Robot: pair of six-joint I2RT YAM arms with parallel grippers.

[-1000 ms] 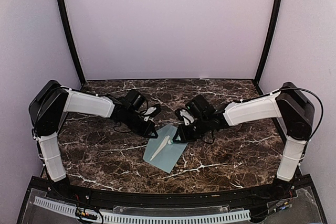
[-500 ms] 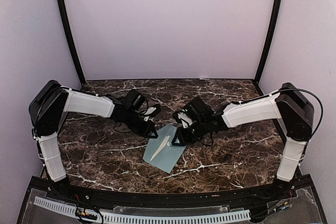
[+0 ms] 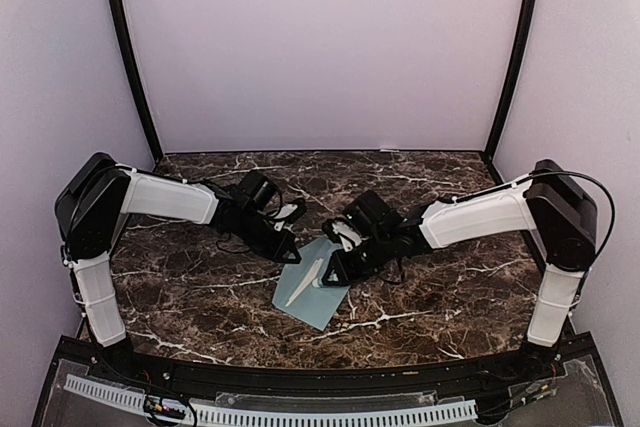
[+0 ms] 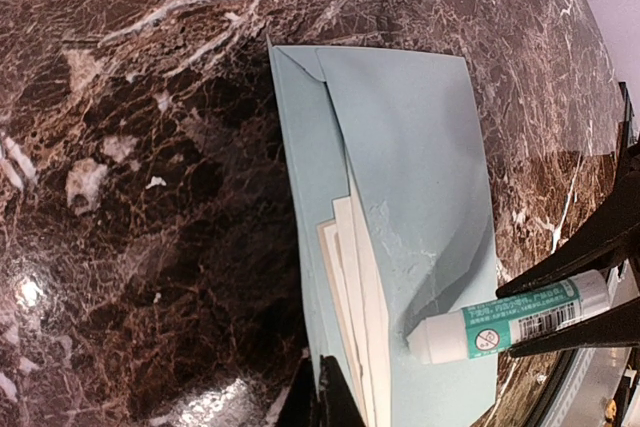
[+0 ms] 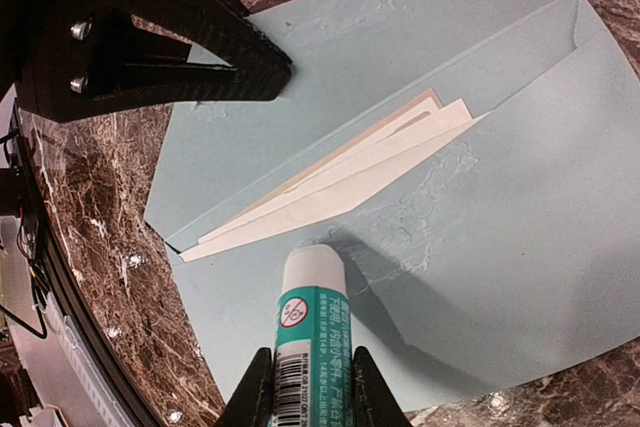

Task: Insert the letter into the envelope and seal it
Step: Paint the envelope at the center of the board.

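Gripping glue stick (image 5: pixel 312 332) in right gripper (image 5: pixel 312 392), white tip down opposite the open flap (image 5: pixel 500 267). Pinning the flap with closed left gripper (image 5: pixel 270 72). Lying flat on table (image 3: pixel 200 297) between both: envelope (image 4: pixel 410 147), pale blue, long axis diagonal from far-right to near-left, flap toward the left arm. Tucked inside, letter (image 5: pixel 340 182), white edges showing; glue smears beside the fold.

The pale blue-grey envelope (image 3: pixel 325 302) lies flat and slanted on the dark marbled tabletop (image 3: pixel 200 287), its flap open. The folded white letter (image 5: pixel 340 187) sits tucked inside, one long edge showing.
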